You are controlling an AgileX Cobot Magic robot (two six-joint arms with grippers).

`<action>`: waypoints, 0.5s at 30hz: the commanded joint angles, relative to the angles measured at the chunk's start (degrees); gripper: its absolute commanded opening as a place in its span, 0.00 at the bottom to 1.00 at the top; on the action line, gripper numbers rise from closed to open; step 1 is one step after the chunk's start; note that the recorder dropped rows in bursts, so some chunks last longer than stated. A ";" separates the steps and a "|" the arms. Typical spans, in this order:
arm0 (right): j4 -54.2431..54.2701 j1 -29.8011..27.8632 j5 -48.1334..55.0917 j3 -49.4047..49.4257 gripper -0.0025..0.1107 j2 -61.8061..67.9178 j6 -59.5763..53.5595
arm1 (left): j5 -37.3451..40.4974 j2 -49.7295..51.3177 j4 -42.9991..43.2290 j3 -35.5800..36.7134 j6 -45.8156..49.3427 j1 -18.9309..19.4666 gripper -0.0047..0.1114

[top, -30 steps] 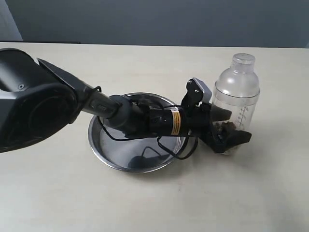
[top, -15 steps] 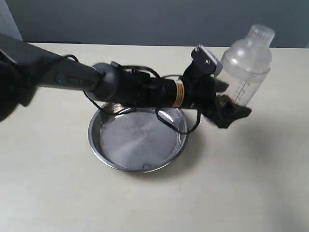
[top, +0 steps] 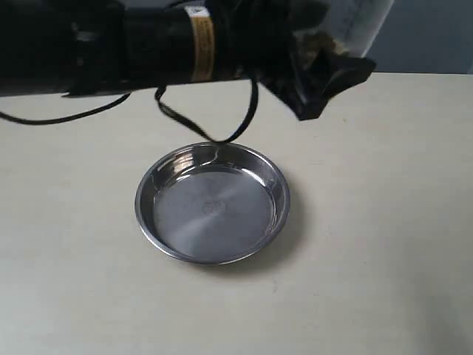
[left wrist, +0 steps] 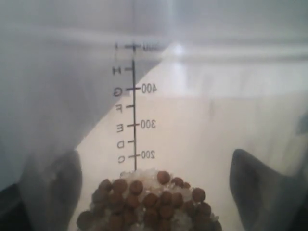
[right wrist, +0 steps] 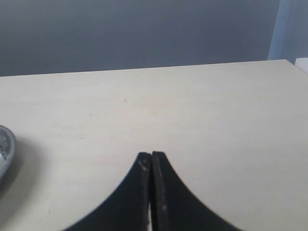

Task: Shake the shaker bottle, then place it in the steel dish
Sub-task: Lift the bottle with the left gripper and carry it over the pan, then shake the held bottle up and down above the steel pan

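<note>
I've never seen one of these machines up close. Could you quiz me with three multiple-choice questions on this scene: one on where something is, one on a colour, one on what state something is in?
1. Where is the shaker bottle compared with the steel dish?
A. Lying in it
B. Standing beside it
C. Held up in the air by the left gripper

2. What colour are the pellets in the bottle?
A. Brown
B. Green
C. Blue

3. What state is the right gripper in?
A. Wide open
B. Shut, holding nothing
C. Shut on the dish

Answers:
1 C: the exterior view shows the bottle clamped high at the picture's top edge, and the dish holds nothing.
2 A: the left wrist view shows brown pellets heaped inside the clear wall.
3 B: the right wrist view shows it closed tight with nothing in it, above the table.
</note>
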 commanded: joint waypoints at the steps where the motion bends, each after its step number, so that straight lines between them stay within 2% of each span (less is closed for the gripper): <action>1: -0.06 0.08 -0.65 0.09 0.01 -0.25 -0.14 | 0.69 -3.48 -8.80 11.84 4.18 2.32 0.04; 3: -0.06 0.08 -0.65 0.09 0.01 -0.25 -0.14 | 5.29 0.71 -20.89 18.23 13.69 3.23 0.04; 5: -0.06 0.08 -0.65 0.09 0.01 -0.25 -0.14 | 2.06 4.33 -31.79 23.25 18.74 4.67 0.04; 8: -0.06 0.08 -0.65 0.09 0.01 -0.25 -0.14 | -9.11 -0.61 -32.05 24.00 17.08 5.18 0.04; 9: -0.06 0.08 -0.65 0.09 0.01 -0.25 -0.14 | -9.97 -4.05 -31.92 22.55 17.08 5.02 0.04; 12: -0.06 0.08 -0.65 0.09 0.01 -0.25 -0.14 | -2.86 -11.42 -32.93 18.42 19.67 4.90 0.04; 14: -0.06 0.08 -0.65 0.09 0.01 -0.25 -0.14 | 4.23 -9.22 -32.87 20.38 19.67 4.90 0.04; 15: -0.06 0.08 -0.65 0.09 0.01 -0.25 -0.14 | 4.49 -6.54 -32.87 22.31 19.79 4.90 0.04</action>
